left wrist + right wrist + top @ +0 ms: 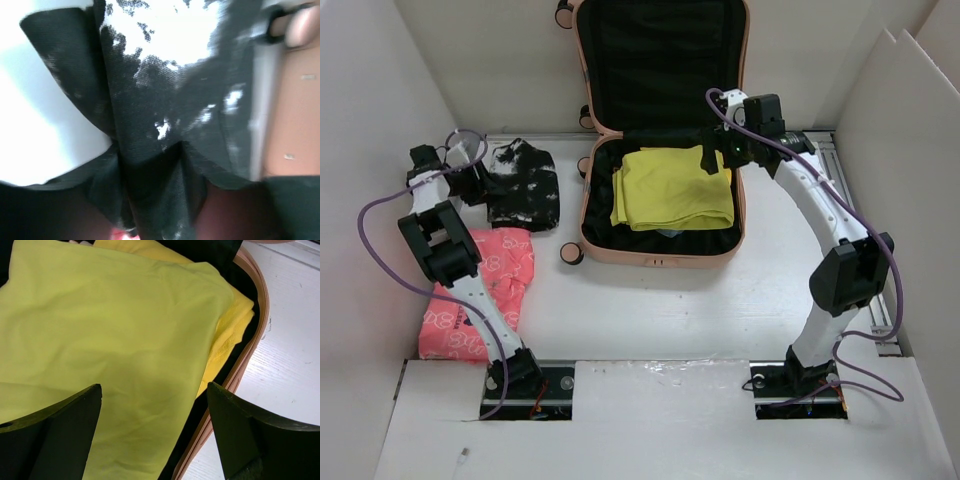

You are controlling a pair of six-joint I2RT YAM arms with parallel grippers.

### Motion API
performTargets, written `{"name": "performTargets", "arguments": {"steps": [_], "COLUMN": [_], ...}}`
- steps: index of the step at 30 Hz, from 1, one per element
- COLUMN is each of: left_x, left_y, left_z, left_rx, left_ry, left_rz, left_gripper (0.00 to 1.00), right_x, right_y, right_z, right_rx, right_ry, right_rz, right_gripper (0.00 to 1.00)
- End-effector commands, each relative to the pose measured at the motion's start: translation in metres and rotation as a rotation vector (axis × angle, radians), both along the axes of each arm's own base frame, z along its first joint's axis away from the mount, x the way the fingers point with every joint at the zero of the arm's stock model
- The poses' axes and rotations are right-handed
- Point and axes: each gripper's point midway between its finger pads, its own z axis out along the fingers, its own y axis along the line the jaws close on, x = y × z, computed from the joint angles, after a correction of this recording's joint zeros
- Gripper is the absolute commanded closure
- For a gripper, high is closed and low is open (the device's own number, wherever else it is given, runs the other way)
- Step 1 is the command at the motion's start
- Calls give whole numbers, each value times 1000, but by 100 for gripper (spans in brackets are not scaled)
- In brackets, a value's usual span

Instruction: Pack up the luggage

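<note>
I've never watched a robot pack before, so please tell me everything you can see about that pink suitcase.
The suitcase is a small peach-pink hard shell with rounded corners and black fabric lining. It lies open on the white table, lid swung back toward the far wall. Small black wheels show along its left side. Folded yellow-green clothes lie inside. The right gripper hangs open over the clothes near the right rim; whether it touches them is unclear.
</note>
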Motion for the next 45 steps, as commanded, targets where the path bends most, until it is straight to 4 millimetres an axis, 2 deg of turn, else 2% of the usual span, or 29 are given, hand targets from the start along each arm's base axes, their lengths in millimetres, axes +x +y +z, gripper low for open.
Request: {"name": "performTargets", "arguments": {"steps": [1, 3, 6, 7, 10, 11, 14, 15, 16, 17, 18, 20, 21, 22, 24, 25, 27, 28, 31, 33, 34, 36, 37, 38, 40, 41, 42, 44, 45], "left_x": [-16, -19, -23, -26, -30, -32, -31, -35, -33, -26, -32, -26, -27, -25, -23, -22, -19, -21, -16, -9, -4, 5, 9, 7, 19, 19, 14, 24, 17], "left_y": [9, 13, 8, 8, 4, 6, -1, -7, -15, -16, -23, -30, -35, -38, -40, -39, -40, -41, -44, -38, -47, -40, -48, -47, -46, -50, -54, -51, -56], "left_z": [-14, -22, -28, -37, -52, -62, -71, -71, -69, -61, -68, -61, -69, -71, -72, -83, -86, -96, -92, -77, -62, -32, -11, -3, 30, 46, 59, 81, 79], "left_rx": [86, 118, 131, 140, 173, 181, 132, 96, 50, 36, -16, -62, -76, -71, -90, -96, -116, -133, -157, -198, -272, -324, -410, -455, -461, -537, -558, -528, -614], "left_ry": [109, 127, 145, 157, 212, 230, 233, 247, 227, 197, 231, 184, 205, 201, 209, 218, 224, 248, 217, 153, 100, -9, -45, -56, -169, -147, -153, -258, -185], "left_rz": [18, 8, -48, -81, -108, -117, -156, -174, -207, -225, -245, -289, -299, -315, -300, -300, -294, -287, -287, -261, -270, -251, -247, -230, -240, -214, -206, -219, -162], "left_gripper": [53, 36, 25, 17, 9, 0, 0, 0, 0, 0, 0, 0, 0, 3, 26, 35, 60, 97, 100, 100, 100, 100, 100, 100, 100, 100, 100, 100, 100], "right_x": [-1, -2, -2, -2, -2, -1, 0, 2, 4, 6, 7, 8, 8, 8, 11, 10, 10, 9, 9, 9, 9, 9, 6, 4, 1, -2, -1, -6, -6], "right_y": [-7, -7, -7, -7, -5, -5, -5, -4, -4, -5, -5, -4, -7, -7, -8, -8, -8, -10, -12, -14, -14, -15, -16, -18, -19, -22, -23, -27, -27], "right_z": [26, 22, 18, 18, 14, 17, 22, 17, 26, 22, 24, 29, 27, 27, 28, 30, 28, 26, 29, 31, 31, 31, 35, 35, 36, 40, 40, 49, 49], "right_rx": [5, 2, -1, -1, 1, 4, 7, 4, 10, 2, 1, 5, -6, -6, -11, -11, -14, -22, -28, -33, -33, -38, -37, -43, -42, -47, -52, -53, -53], "right_ry": [-78, -68, -59, -59, -49, -58, -68, -58, -78, -68, -66, -80, -72, -72, -76, -75, -66, -59, -59, -60, -60, -62, -65, -65, -66, -71, -72, -87, -87], "right_rz": [-15, -15, -15, -15, -7, -7, -7, -7, -7, -15, -15, -15, -26, -26, -35, -35, -35, -42, -49, -57, -57, -64, -64, -72, -72, -80, -88, -96, -96], "right_gripper": [10, 10, 10, 10, 10, 10, 10, 10, 10, 10, 10, 10, 10, 10, 10, 10, 10, 10, 10, 10, 10, 10, 10, 10, 10, 10, 10, 10, 10]}}
